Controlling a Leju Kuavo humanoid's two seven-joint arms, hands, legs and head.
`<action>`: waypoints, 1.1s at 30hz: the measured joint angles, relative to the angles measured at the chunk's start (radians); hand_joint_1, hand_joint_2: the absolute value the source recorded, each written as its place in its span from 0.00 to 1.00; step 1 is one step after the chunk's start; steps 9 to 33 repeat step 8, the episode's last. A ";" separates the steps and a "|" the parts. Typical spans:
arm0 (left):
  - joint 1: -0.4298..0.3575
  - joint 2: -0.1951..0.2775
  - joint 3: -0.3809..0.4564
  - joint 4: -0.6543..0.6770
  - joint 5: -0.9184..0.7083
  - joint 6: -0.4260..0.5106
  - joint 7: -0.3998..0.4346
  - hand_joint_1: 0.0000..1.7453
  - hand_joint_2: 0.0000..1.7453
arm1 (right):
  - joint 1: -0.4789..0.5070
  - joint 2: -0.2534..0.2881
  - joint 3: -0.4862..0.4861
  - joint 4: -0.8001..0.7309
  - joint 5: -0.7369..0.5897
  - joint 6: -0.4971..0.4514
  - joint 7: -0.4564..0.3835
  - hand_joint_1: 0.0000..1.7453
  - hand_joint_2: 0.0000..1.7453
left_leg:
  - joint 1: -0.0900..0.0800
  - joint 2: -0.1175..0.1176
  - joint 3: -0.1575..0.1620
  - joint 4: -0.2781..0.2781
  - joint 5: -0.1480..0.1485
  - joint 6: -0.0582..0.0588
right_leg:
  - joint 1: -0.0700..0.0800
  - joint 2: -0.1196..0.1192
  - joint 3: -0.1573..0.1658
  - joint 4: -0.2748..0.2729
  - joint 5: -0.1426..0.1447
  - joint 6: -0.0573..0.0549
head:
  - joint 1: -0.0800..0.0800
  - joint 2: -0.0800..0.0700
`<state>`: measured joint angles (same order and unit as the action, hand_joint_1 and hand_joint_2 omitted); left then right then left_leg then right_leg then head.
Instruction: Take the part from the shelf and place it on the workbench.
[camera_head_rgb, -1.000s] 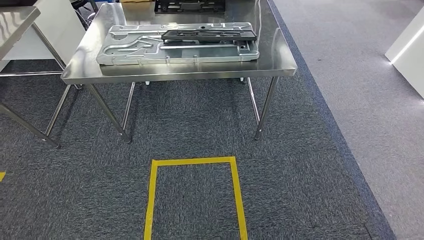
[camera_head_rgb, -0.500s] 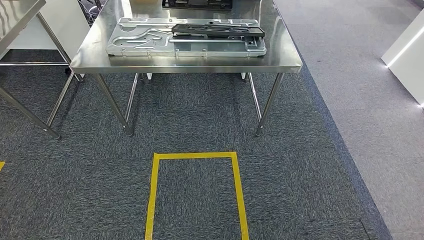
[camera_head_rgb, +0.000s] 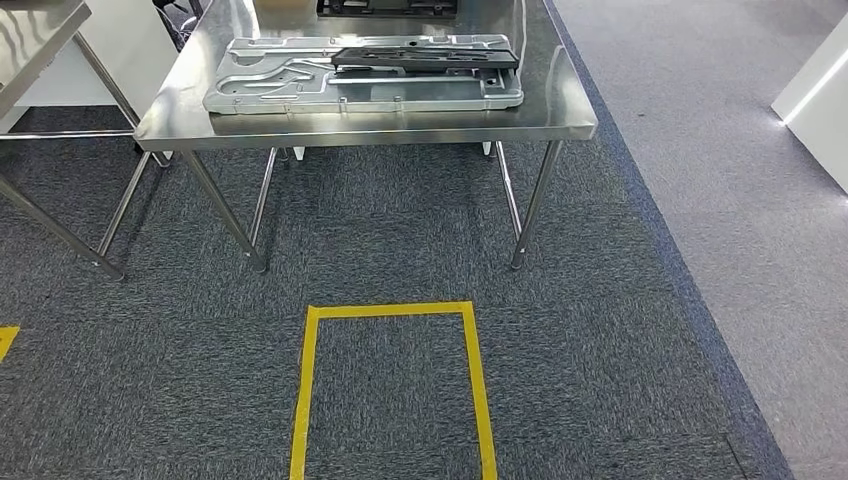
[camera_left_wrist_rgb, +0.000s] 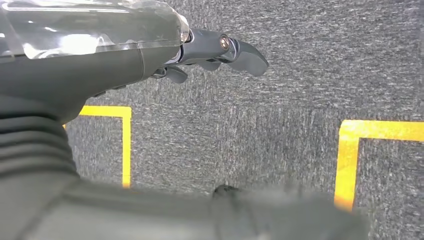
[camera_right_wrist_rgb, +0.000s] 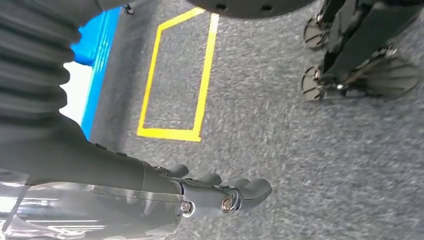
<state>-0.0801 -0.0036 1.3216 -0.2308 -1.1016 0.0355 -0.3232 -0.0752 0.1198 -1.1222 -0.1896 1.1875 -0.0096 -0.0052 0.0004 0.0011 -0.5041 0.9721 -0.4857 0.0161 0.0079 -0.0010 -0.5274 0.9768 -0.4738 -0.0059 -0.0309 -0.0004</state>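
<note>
A stainless steel table (camera_head_rgb: 370, 127) stands ahead of me in the head view. On it lies a large silver stamped metal plate (camera_head_rgb: 290, 88), and a long black part (camera_head_rgb: 425, 57) rests across the plate's far right side. My left hand (camera_left_wrist_rgb: 220, 50) hangs over the carpet, holding nothing, with its thumb stretched out. My right hand (camera_right_wrist_rgb: 220, 192) also hangs over the carpet with its fingers extended and nothing in them.
A yellow tape rectangle (camera_head_rgb: 390, 312) marks the dark carpet in front of the table. A second steel table (camera_head_rgb: 35, 40) stands at the left. Another black piece (camera_head_rgb: 385, 8) lies at the table's far edge. Lighter grey floor (camera_head_rgb: 740, 150) and a white unit (camera_head_rgb: 815, 100) are on the right.
The whole head view has shifted: the table and the tape rectangle sit a little higher in the picture, so the camera moved. The plate and black part keep their places on the table.
</note>
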 joint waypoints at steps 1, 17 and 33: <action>0.000 0.000 0.001 0.000 0.006 -0.008 -0.003 0.00 1.00 | 0.000 0.000 0.000 0.000 0.000 0.000 -0.007 0.00 0.50 | 0.000 0.000 0.000 0.000 0.000 -0.001 | 0.000 0.000 0.000 0.000 0.000 -0.001 | 0.000 0.000; 0.003 0.000 -0.004 0.000 0.057 -0.056 -0.008 0.00 1.00 | 0.004 -0.001 0.016 -0.001 -0.012 -0.013 -0.022 0.00 1.00 | 0.001 0.000 0.000 0.000 0.002 -0.004 | 0.001 0.000 0.000 0.002 0.001 -0.002 | 0.000 0.000; 0.003 0.000 -0.004 0.000 0.057 -0.056 -0.008 0.00 1.00 | 0.004 -0.001 0.016 -0.001 -0.012 -0.013 -0.022 0.00 1.00 | 0.001 0.000 0.000 0.000 0.002 -0.004 | 0.001 0.000 0.000 0.002 0.001 -0.002 | 0.000 0.000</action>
